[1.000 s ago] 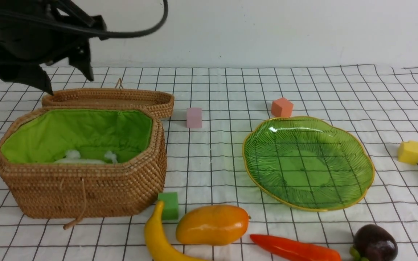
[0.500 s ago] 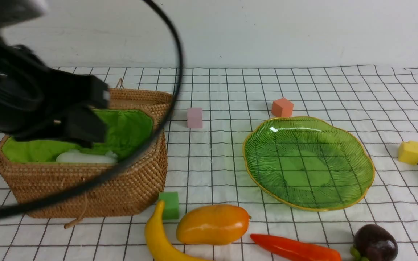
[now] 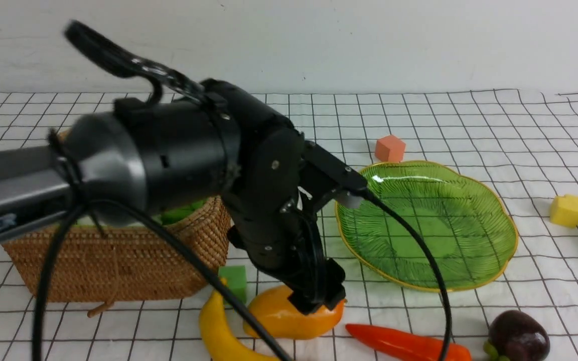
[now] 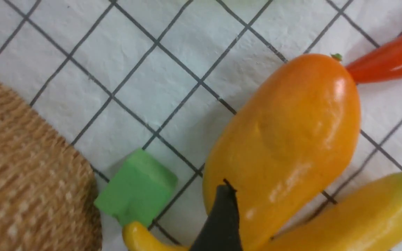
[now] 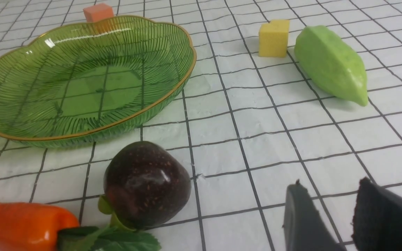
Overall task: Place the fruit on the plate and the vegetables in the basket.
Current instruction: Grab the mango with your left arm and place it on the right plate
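Left gripper (image 3: pixel 317 300) hangs directly over the mango (image 3: pixel 274 321), jaws spread wide, gripping nothing. One fingertip (image 4: pixel 222 216) shows against the mango's flank. The banana (image 3: pixel 213 326) lies just beside the mango, near the wicker basket (image 3: pixel 118 265). Right gripper (image 5: pixel 330 188) sits low near the mangosteen (image 5: pixel 147 183), jaws slightly parted, empty. All three fruits rest on the checked cloth (image 3: pixel 289 235), off the green plate (image 5: pixel 82 80).

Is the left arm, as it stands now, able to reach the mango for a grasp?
Probably yes. The left tool hangs open right above the mango, with nothing between them. The banana lies close beside the mango, so one finger may catch on it.
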`<state>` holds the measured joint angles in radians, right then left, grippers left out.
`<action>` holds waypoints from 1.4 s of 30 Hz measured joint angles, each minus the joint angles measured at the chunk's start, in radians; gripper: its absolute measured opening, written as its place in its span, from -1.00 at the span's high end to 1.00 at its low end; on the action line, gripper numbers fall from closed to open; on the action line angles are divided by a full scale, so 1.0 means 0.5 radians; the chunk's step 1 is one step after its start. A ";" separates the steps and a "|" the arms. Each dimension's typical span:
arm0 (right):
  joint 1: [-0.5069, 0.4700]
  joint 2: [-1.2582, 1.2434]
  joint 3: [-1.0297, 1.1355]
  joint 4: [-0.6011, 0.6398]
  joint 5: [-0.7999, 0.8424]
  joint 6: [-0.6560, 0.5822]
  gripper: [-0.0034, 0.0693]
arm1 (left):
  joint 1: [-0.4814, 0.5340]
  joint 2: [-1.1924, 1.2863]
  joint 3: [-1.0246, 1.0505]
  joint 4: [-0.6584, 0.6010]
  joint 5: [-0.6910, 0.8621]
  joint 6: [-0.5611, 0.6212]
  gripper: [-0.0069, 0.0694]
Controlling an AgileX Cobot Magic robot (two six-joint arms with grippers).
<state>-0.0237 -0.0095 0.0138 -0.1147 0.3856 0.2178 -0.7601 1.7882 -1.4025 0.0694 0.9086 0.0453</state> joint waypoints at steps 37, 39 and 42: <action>0.000 0.000 0.000 -0.002 0.000 0.000 0.23 | 0.810 -0.415 -0.603 0.216 0.649 -0.275 -0.42; 0.000 0.000 0.000 -0.002 0.000 0.000 0.23 | 0.827 -0.367 -0.474 0.302 0.566 -0.357 -0.42; 0.000 0.000 0.000 -0.002 0.000 0.000 0.23 | 0.831 -0.283 -0.328 0.435 0.464 -0.482 -0.42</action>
<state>-0.0237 -0.0095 0.0138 -0.1159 0.3856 0.2178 -0.3445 1.6465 -1.5666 0.2870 1.1404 -0.1957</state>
